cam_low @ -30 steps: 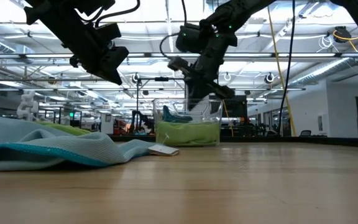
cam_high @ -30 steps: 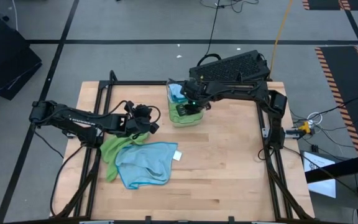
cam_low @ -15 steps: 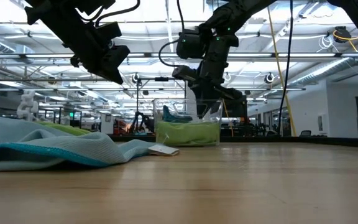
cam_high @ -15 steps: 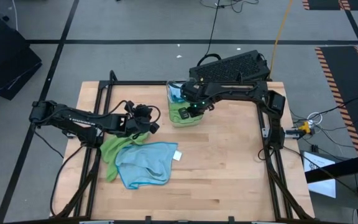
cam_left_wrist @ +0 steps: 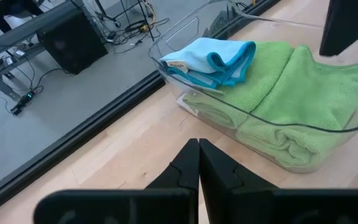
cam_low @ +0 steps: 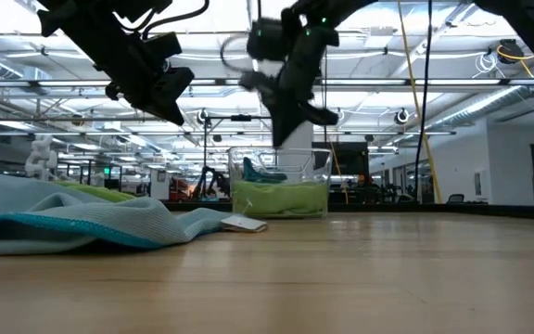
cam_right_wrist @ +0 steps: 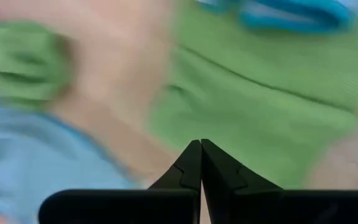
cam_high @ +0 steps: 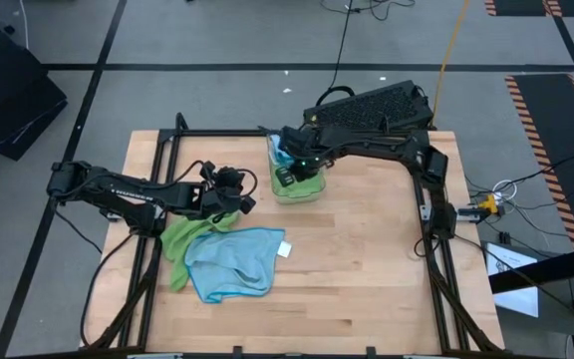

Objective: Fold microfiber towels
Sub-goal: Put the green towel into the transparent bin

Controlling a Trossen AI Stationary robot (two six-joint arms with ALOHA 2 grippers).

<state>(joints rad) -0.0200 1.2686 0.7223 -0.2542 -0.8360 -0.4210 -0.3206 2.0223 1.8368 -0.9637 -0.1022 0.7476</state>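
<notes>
- The right end effector (cam_high: 289, 160) hangs above the bin (cam_high: 312, 191), over its left part in the high view, with its two fingers pressed together and nothing between them.
- In the low view, the right end effector (cam_low: 290, 116) sits clearly above the bin rim (cam_low: 279, 150), not touching it.
- The left end effector (cam_high: 247, 202) waits in the air to the left of the bin and just above the loose towels; its fingers are also pressed together and hold nothing.
- In its wrist view, the left fingers (cam_left_wrist: 188, 167) meet in a closed point aimed toward the bin.
- The bin is clear plastic and stands on the wooden surface (cam_high: 367, 269) near its far edge.
- Inside the bin lie folded green towels (cam_left_wrist: 303, 93), filling most of it.
- A folded blue towel (cam_left_wrist: 213, 59) with a darker blue edge rests on the green ones at one end of the bin, a small white tag showing on it.
- On the surface, well to the left of centre, a loose blue towel (cam_high: 232, 261) lies crumpled and unfolded.
- A white tag (cam_high: 287, 249) sticks out at that blue towel's right corner.
- A loose green towel (cam_high: 177, 244) lies partly under the blue one, showing along its left side.
- The right wrist view is blurred; only green, blue and wood tones can be made out past the closed fingers (cam_right_wrist: 194, 168).
</notes>
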